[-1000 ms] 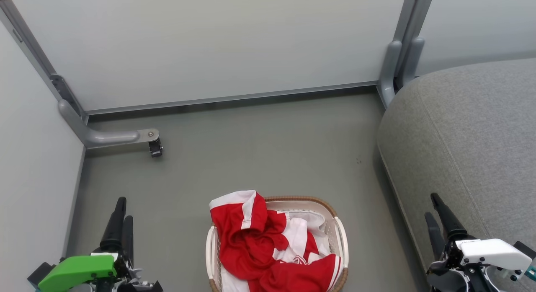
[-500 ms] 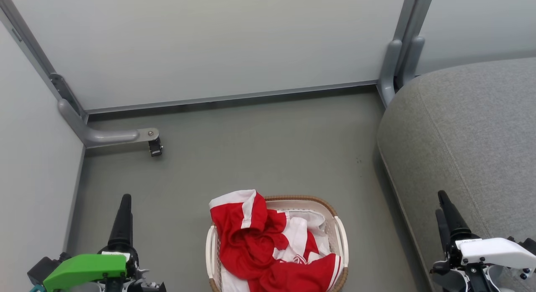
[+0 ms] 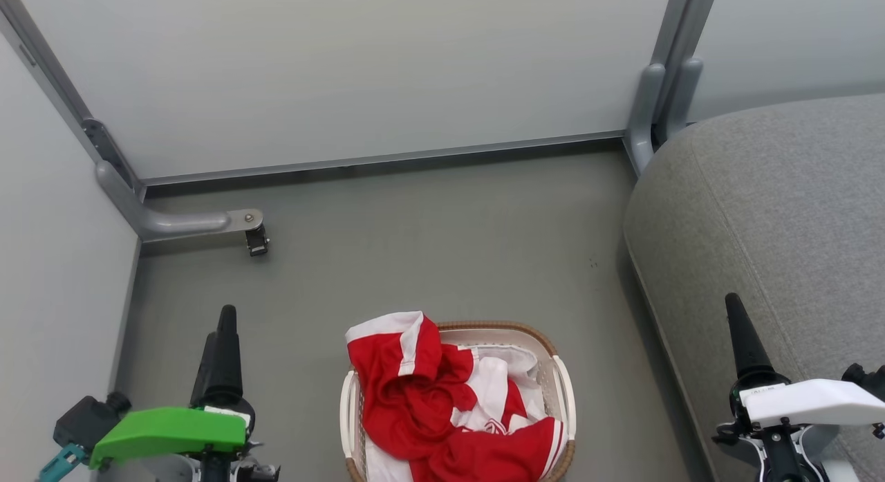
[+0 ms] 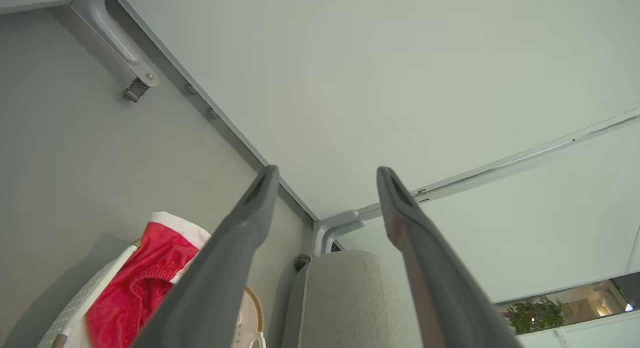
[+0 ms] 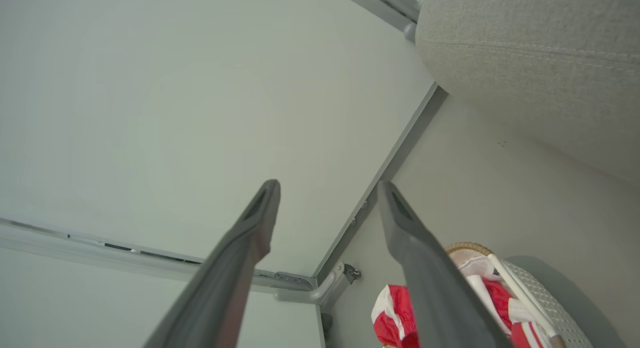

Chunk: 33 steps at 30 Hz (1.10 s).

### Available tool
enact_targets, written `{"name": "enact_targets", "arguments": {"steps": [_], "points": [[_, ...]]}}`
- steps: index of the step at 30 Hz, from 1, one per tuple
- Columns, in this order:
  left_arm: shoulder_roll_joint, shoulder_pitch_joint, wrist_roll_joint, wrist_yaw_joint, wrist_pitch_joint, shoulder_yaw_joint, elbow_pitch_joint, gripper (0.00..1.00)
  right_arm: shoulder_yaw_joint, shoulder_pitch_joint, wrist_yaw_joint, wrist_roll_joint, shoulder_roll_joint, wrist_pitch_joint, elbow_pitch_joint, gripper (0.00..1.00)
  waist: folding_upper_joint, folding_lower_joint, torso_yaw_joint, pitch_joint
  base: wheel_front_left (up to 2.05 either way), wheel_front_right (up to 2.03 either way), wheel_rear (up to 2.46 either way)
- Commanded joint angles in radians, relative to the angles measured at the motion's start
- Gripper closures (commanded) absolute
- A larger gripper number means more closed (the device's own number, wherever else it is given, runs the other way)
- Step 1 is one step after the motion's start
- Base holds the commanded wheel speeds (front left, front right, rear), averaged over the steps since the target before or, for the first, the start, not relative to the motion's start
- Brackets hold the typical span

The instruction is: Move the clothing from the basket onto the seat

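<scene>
**Left gripper** [image 4: 327,172]: jaws spread wide, nothing between them. In the left wrist view the two dark fingers rise from the bottom edge with a broad gap. In the head view they show edge-on, one behind the other, pointing forward above the floor [image 3: 429,240]. The green wrist cover [image 3: 166,430] sits behind them, roughly level.

**Right gripper** [image 5: 327,184]: jaws likewise spread wide and empty. In the head view its fingers also stand edge-on and point forward, with the white wrist cover [image 3: 816,402] behind them.

**Position of the task items relative to the grippers**

- The basket [image 3: 568,392] stands on the floor between the two grippers, to the right of the left one and to the left of the right one, well apart from both. It is level with the wrists rather than the fingertips.
- The clothing [image 3: 415,392] is piled in the basket. A red fold with white trim hangs over the rim on the side facing the left gripper. Neither gripper touches it.
- The seat [image 3: 781,212] lies beside and ahead of the right gripper, whose fingers overlap the seat's near edge in the head view. In the right wrist view the fingers are clear of the cushion.
</scene>
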Motion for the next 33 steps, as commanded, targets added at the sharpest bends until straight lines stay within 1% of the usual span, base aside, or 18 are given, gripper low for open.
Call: {"name": "enact_targets", "arguments": {"steps": [1,9,15,23,33], "points": [[0.005,0.001,0.05,0.006,-0.011,-0.014,-0.026,0.0,0.004,0.002,0.0,-0.039,-0.007,-0.012,-0.026,0.0,0.0,0.0,0.0,0.0,0.0,0.0,0.0],[0.006,0.009,0.193,0.035,-0.038,-0.056,-0.051,0.0,0.007,0.014,0.0,-0.193,-0.008,-0.039,-0.044,0.0,0.0,0.0,0.0,0.003,0.0,0.0,0.0],[0.007,0.023,0.283,0.044,-0.057,-0.074,-0.056,0.0,0.011,0.018,0.0,-0.273,-0.009,-0.058,-0.03,0.0,0.0,0.0,-0.001,0.003,0.0,0.0,0.0],[0.007,0.033,0.392,0.059,-0.08,-0.096,-0.046,0.0,0.026,0.023,0.0,-0.41,-0.01,-0.082,-0.042,0.0,0.0,0.0,0.0,0.006,0.0,0.0,0.0],[0.008,0.046,0.498,0.072,-0.107,-0.115,-0.03,0.0,0.042,0.035,0.0,-0.535,-0.012,-0.109,-0.036,0.0,0.0,0.0,0.002,0.006,0.0,0.0,0.0]]}}
